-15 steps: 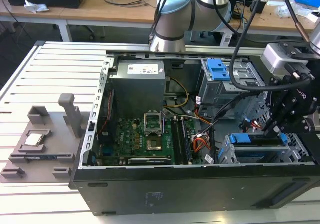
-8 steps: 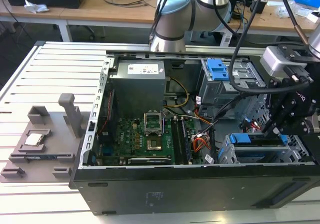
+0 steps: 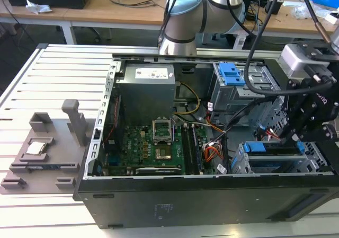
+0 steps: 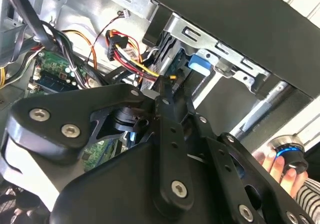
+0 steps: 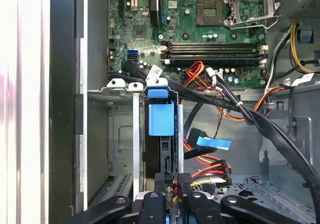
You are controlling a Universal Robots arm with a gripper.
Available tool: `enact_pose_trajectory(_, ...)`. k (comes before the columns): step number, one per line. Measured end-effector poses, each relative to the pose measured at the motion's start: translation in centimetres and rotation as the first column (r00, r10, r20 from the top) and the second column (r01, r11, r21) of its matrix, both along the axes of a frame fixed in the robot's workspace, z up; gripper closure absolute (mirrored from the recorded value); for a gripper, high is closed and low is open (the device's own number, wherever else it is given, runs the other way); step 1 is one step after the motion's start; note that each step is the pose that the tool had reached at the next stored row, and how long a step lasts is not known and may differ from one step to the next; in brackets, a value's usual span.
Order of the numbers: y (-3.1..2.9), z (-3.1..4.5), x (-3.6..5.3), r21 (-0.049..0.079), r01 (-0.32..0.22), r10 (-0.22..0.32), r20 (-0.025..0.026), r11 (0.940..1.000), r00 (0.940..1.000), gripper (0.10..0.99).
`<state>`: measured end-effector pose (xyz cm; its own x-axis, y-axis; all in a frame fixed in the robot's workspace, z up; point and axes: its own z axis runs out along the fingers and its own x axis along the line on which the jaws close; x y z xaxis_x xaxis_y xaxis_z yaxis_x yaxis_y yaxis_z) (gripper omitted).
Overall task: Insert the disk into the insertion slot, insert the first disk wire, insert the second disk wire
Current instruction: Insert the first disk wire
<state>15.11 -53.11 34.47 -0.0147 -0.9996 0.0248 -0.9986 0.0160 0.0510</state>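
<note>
Although the disk (image 5: pixel 161 118) sits within the slot (image 5: pixel 120 134), the wiring is judged unfinished.

Item one: in the exterior view the slot lies at the lower right of the frame, inside the open case (image 3: pixel 185 206) on the bench (image 3: pixel 53 79). The disk's blue carrier shows inside the cage walls. Insertion of the disk is taken as done.

Item two: the gripper (image 3: pixel 295 138) hangs directly over that end of the slot. In the first wrist view its fingers (image 5: pixel 152 204) are drawn close on either side of a small dark plug (image 5: pixel 176 183) carrying red and yellow wires, at the disk's near edge. They appear to grip it. Whether the plug is seated in the disk or merely held against it cannot be told.

Item three: a second dark connector (image 5: pixel 192 134) with a blue tag (image 5: pixel 214 143) lies loose just beside the disk. It is apart from the disk and joined to nothing visible.

Judgement: one step of three is complete, one wire is in hand, and at least one wire is not yet in. Which of the two is the first wire cannot be settled.
</note>
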Motion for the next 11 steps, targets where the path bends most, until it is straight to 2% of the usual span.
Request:
enact_pose_trajectory(2,0.02,0.92,0.00,0.000,0.000,0.000,0.0001,1.0000,1.0000,0.843)
enact_pose_trajectory(3,0.07,1.11,0.00,0.000,0.000,0.000,0.0000,1.0000,1.0000,0.843)
enact_pose_trajectory(6,0.22,1.39,-0.01,0.000,0.000,0.000,0.0000,1.0000,1.0000,0.859)
enact_pose_trajectory(7,0.27,1.45,0.00,0.000,0.000,0.000,0.0000,1.0000,1.0000,0.925)
enact_pose_trajectory(8,0.32,1.47,0.00,0.000,0.000,0.000,0.0000,1.0000,1.0000,0.925)
enact_pose_trajectory(9,0.40,1.50,0.00,0.000,0.000,0.000,0.0000,1.0000,1.0000,0.980)
enact_pose_trajectory(11,0.41,1.51,0.00,0.000,0.000,0.000,0.0000,1.0000,1.0000,0.980)
